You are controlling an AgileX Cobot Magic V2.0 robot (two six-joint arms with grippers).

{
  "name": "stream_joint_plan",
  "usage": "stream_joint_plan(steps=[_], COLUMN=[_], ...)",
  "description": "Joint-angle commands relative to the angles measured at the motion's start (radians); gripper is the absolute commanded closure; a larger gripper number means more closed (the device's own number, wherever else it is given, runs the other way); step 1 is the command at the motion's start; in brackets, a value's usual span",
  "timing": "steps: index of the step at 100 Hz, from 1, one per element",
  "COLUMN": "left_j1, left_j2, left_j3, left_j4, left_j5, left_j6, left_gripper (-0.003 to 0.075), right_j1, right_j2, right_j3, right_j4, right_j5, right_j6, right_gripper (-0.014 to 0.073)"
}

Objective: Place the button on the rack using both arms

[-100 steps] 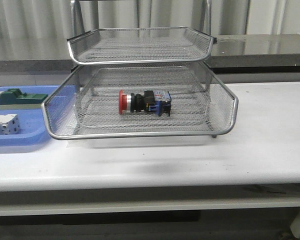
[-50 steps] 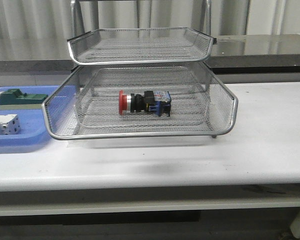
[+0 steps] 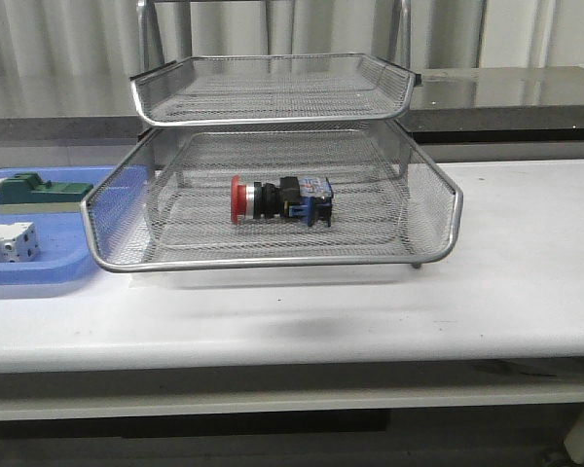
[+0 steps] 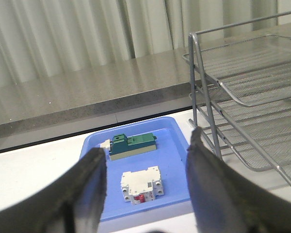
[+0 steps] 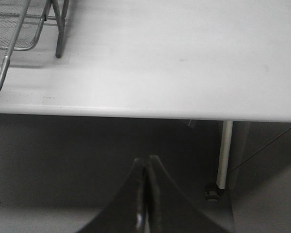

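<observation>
Trays come first on the left: a blue tray (image 3: 39,277) holds a green block (image 3: 34,190) and a white block (image 3: 7,241), both left aside. In front of it the left gripper (image 4: 145,182) is held level with fingers spread and empty, so it looks released. The button (image 3: 277,200) lies on its side in the pulled-out tray of the rack (image 3: 273,258), which suggests the task is nearly finished. The right gripper (image 5: 145,194) is pressed closed on nothing, off the table (image 5: 184,73) edge.

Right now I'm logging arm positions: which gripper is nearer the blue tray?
Left. The left gripper is held open just before the blue tray; the right gripper, fingers together, is off the table edge, past the rack.
</observation>
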Motion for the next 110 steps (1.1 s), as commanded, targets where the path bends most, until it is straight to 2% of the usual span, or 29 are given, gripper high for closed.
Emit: stream_joint_plan(steps=[1, 17, 82, 110], left_j1=[0.001, 0.001, 0.001, 0.001], left_j2=[0.011, 0.011, 0.011, 0.011], left_j3=[-0.027, -0.027, -0.027, -0.027], left_j4=[-0.018, -0.018, -0.018, -0.018], left_j5=[-0.092, -0.101, -0.101, -0.101], left_j6=[-0.01, -0.01, -0.01, -0.01], left_gripper=[0.0494, 0.0743, 0.0741, 0.0741], right_j1=[-0.007, -0.007, -0.007, -0.007], right_j2=[0.006, 0.006, 0.006, 0.038], right_j3=[-0.032, -0.032, -0.032, -0.032], right_j4=[-0.016, -0.016, -0.016, 0.048], right_j5=[-0.062, -0.062, -0.067, -0.201], right_j6=[-0.006, -0.006, -0.006, -0.006], right_gripper=[0.066, 0.066, 0.066, 0.0659])
